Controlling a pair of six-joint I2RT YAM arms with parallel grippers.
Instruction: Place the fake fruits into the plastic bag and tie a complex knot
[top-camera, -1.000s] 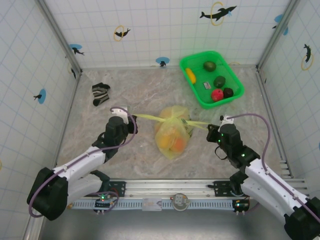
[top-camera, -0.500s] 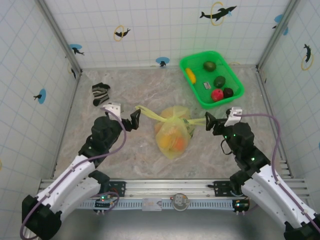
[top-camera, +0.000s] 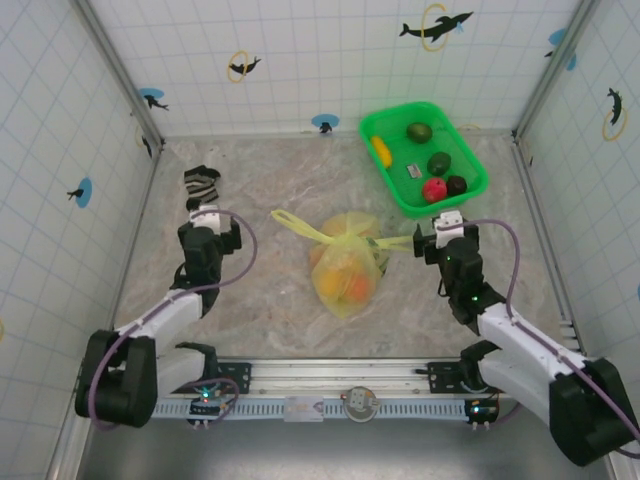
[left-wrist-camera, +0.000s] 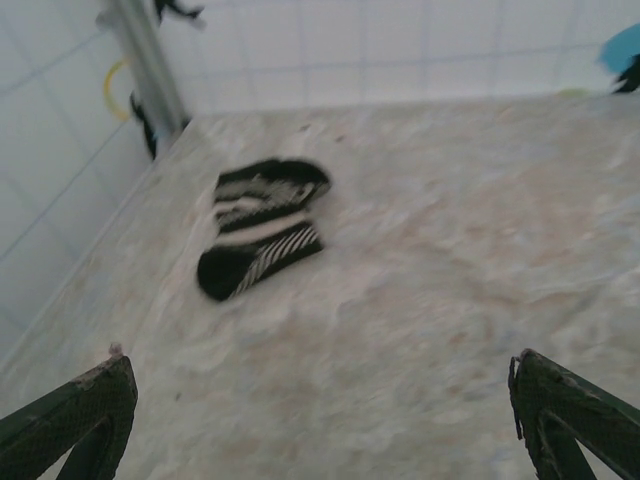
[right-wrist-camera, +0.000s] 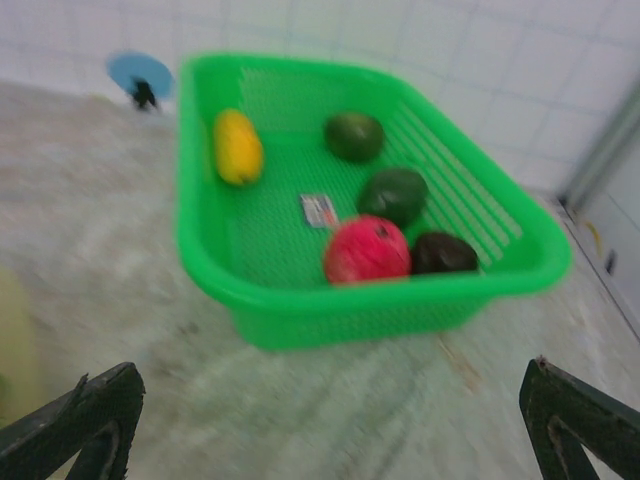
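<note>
The left gripper (left-wrist-camera: 320, 425) stands with jaws wide apart and empty, aimed at the striped sock (left-wrist-camera: 258, 228) on the marble-pattern table (left-wrist-camera: 450, 300). The right gripper (right-wrist-camera: 325, 425) is likewise wide and empty, facing the green basket (right-wrist-camera: 300, 305). The basket contains a yellow fruit (right-wrist-camera: 238, 147), a rear green fruit (right-wrist-camera: 354, 136), a near green fruit (right-wrist-camera: 393, 195), a red fruit (right-wrist-camera: 366, 250) and a dark brown fruit (right-wrist-camera: 443, 254). The plastic bag (top-camera: 343, 275) lies on the table between the arms, with orange fruits (top-camera: 352, 288) inside. Its knot (top-camera: 345, 239) sits at the top, with loop ends out to both sides.
</note>
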